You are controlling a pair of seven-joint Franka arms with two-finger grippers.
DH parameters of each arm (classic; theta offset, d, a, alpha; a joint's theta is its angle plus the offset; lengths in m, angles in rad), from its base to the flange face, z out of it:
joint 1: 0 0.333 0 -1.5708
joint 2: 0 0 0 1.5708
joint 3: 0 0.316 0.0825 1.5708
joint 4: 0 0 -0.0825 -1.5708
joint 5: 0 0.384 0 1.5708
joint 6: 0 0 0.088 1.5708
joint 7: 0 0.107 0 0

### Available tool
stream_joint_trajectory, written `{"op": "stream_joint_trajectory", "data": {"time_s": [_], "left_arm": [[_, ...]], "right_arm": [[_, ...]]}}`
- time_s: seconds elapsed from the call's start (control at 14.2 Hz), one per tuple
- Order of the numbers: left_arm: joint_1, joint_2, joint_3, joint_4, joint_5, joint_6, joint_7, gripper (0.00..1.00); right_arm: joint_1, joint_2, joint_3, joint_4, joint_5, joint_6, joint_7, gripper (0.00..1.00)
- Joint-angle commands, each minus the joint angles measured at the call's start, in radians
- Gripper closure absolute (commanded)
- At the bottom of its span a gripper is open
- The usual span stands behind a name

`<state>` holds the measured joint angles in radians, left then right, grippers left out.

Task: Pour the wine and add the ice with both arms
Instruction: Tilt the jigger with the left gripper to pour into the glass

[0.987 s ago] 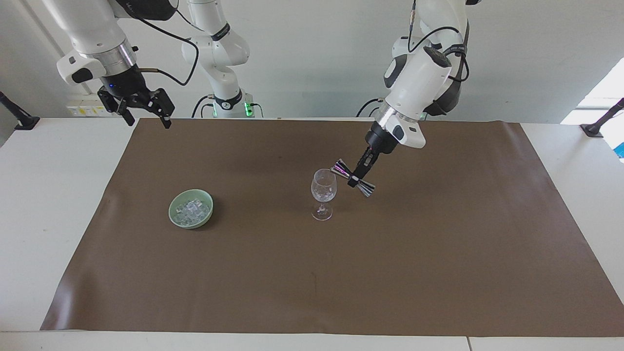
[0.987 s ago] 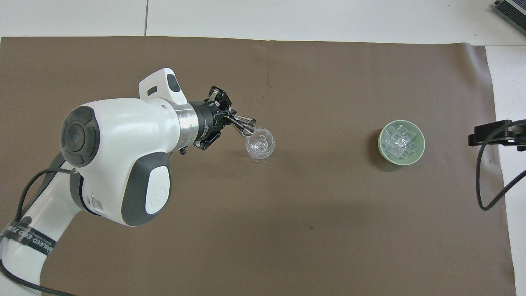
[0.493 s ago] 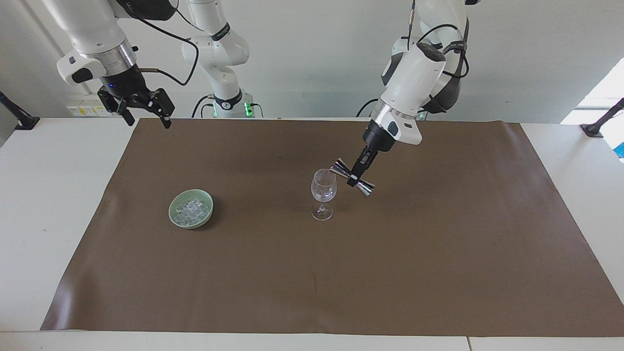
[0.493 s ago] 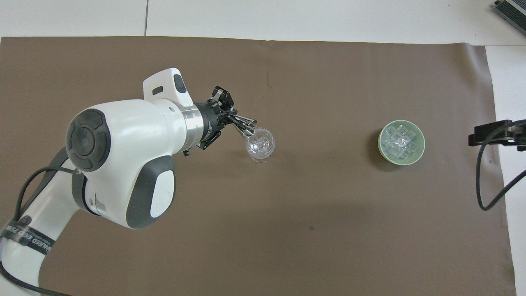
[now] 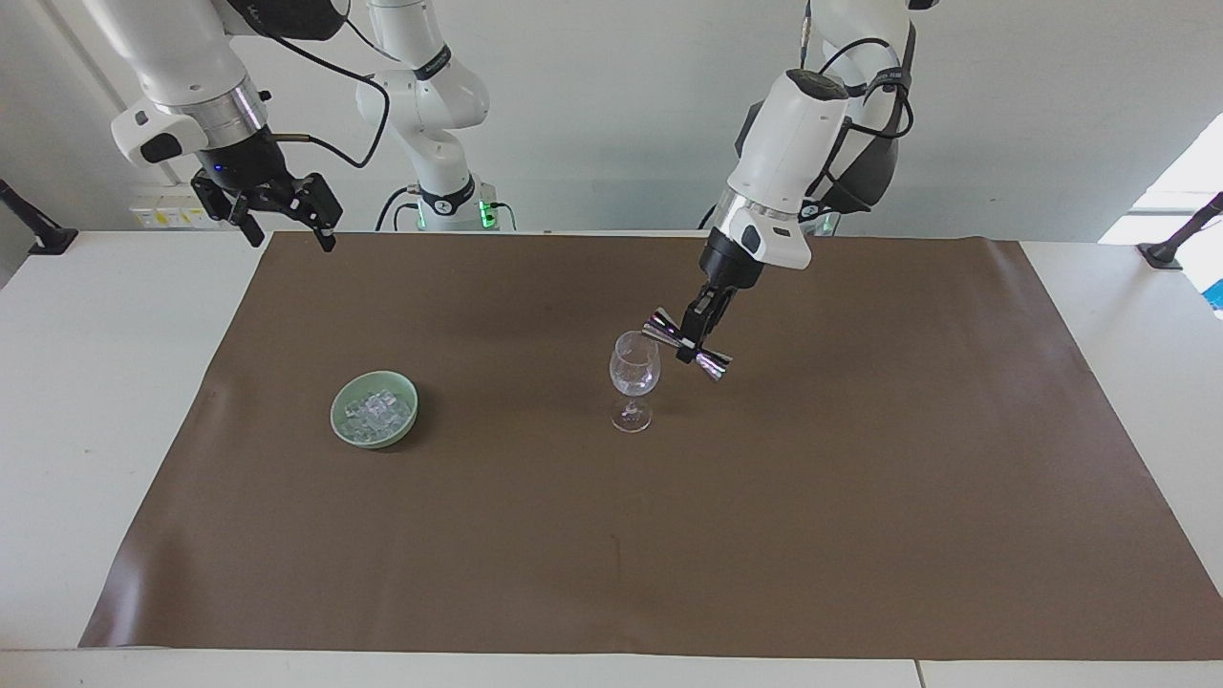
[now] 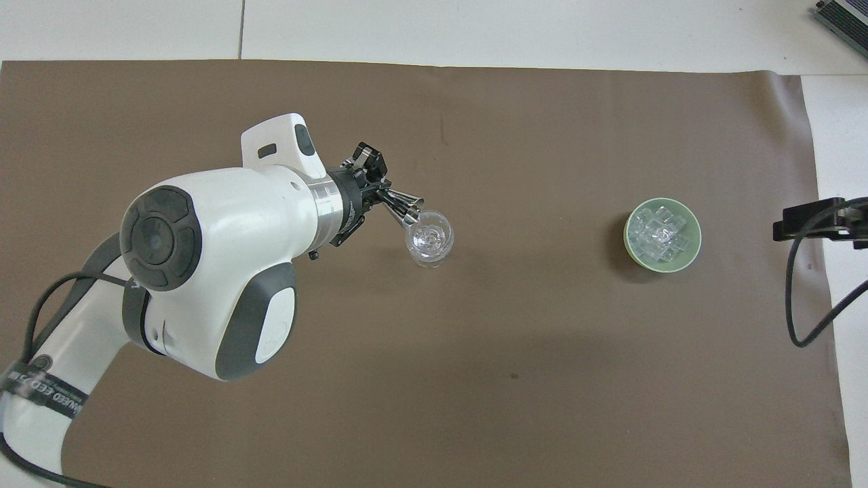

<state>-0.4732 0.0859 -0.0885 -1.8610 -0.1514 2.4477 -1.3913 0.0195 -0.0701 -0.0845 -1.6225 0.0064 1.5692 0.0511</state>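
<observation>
My left gripper [image 5: 690,344] [image 6: 380,198] is shut on the waist of a small steel hourglass jigger [image 5: 671,333] [image 6: 405,205]. The jigger is tipped sideways, one mouth at the rim of a clear stemmed wine glass [image 5: 633,379] [image 6: 428,237] standing mid-mat. No liquid shows. The ice [image 5: 376,411] [image 6: 660,234] is a heap of clear cubes in a pale green bowl [image 5: 345,432] [image 6: 630,248] toward the right arm's end. My right gripper [image 5: 284,214] [image 6: 807,221] hangs open and high over the mat's corner beside its base, holding nothing; that arm waits.
A brown mat [image 5: 860,497] [image 6: 542,379] covers most of the white table [image 5: 76,401]. Black clamp posts [image 5: 33,227] stand at the table's corners nearest the robots. The right arm's own base [image 5: 449,196] stands between the two arms.
The left arm's wrist has turned a little, the jigger staying nearly as it was at the glass's rim. Glass, bowl and right arm are still.
</observation>
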Motion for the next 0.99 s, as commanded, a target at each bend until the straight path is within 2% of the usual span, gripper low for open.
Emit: {"op": "stream_joint_trajectory", "data": {"time_s": [0.0, 0.35, 0.92], "left_arm": [[-0.024, -0.002, 0.016, 0.019, 0.05, 0.008, -0.029, 1.0], [-0.041, 0.002, 0.015, 0.031, 0.14, 0.005, -0.029, 1.0], [-0.062, 0.006, 0.015, 0.054, 0.219, 0.001, -0.031, 1.0]], "right_arm": [[-0.007, -0.023, 0.006, -0.025, 0.003, 0.0, -0.017, 0.0], [-0.007, -0.023, 0.006, -0.025, 0.003, 0.0, -0.017, 0.0], [-0.007, -0.023, 0.006, -0.025, 0.003, 0.0, -0.017, 0.0]]}}
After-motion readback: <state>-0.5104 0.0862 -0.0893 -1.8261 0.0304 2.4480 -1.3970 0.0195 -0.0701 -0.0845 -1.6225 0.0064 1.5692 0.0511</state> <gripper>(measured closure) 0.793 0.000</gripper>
